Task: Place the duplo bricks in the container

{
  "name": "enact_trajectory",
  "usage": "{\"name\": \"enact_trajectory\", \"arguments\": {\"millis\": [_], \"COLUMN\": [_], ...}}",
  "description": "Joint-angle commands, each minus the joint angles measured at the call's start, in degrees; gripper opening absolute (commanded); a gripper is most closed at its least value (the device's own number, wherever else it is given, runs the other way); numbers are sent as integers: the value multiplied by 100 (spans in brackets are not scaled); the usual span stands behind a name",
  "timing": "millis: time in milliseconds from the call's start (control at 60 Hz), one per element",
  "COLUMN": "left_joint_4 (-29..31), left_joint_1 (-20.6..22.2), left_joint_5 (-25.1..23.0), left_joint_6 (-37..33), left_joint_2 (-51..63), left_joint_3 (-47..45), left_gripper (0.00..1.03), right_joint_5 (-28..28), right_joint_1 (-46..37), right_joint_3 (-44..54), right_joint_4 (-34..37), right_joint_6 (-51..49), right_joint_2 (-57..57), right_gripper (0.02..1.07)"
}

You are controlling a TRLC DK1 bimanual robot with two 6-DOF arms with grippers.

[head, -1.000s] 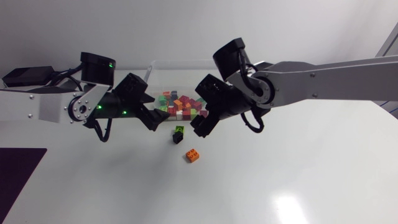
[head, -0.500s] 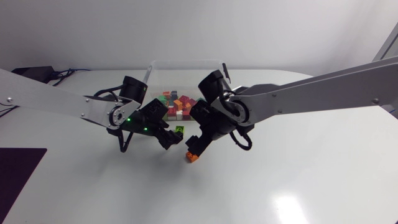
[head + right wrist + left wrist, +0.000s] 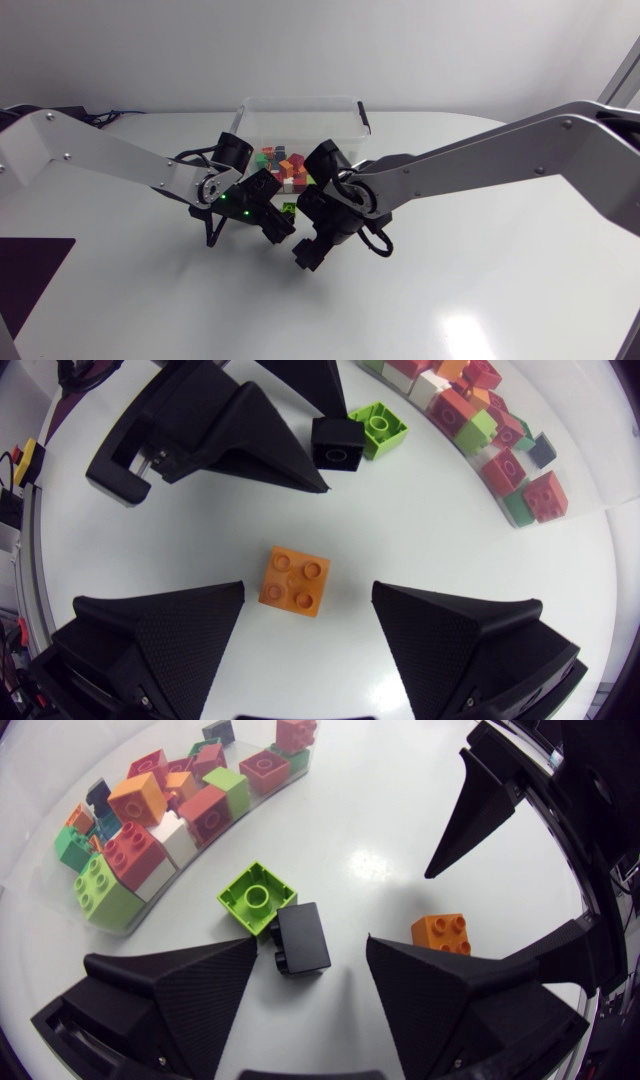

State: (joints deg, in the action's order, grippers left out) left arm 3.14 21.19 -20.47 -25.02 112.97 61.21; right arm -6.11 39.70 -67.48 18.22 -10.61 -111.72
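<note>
Mostly done: many coloured hard-plastic studded bricks (image 3: 150,820) sit in the clear rectangular plastic container (image 3: 300,99). Three are left on the glossy white tabletop (image 3: 450,290).
- The orange square four-stud brick (image 3: 293,581) lies between the right tool (image 3: 308,592) fingers, which are apart and not touching it.
- The small black boxy brick (image 3: 300,938) lies at the left tool (image 3: 312,960) gap, fingers also apart.
- The lime-green square upside-down brick (image 3: 255,898) sits against the black one.

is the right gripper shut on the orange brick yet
Open: right gripper fingers stand clear of the orange brick, bare table on both sides.
</note>
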Motion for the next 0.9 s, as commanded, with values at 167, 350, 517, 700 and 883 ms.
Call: {"name": "enact_trajectory", "arguments": {"millis": [167, 350, 517, 700, 883], "left_joint_4": [38, 29, 38, 477, 636], "left_joint_1": [43, 43, 61, -1, -45], "left_joint_5": [-10, -10, -10, -27, -27], "left_joint_6": [128, 41, -153, -258, -188], "left_joint_2": [261, 261, -319, -1567, -2569], "left_joint_3": [198, 137, -268, -549, -478], "left_gripper": [36, 30, 28, 28, 28], "right_joint_5": [-31, -119, -119, -39, 40], "right_joint_1": [38, 38, 2, -182, -349], "right_joint_3": [-169, -107, 60, 69, -125], "right_joint_4": [15, -11, 85, 261, 314], "right_joint_6": [112, 42, -37, -143, -134], "right_joint_2": [-385, -359, 186, 1021, 1575], "right_gripper": [76, 40, 38, 38, 38]}}
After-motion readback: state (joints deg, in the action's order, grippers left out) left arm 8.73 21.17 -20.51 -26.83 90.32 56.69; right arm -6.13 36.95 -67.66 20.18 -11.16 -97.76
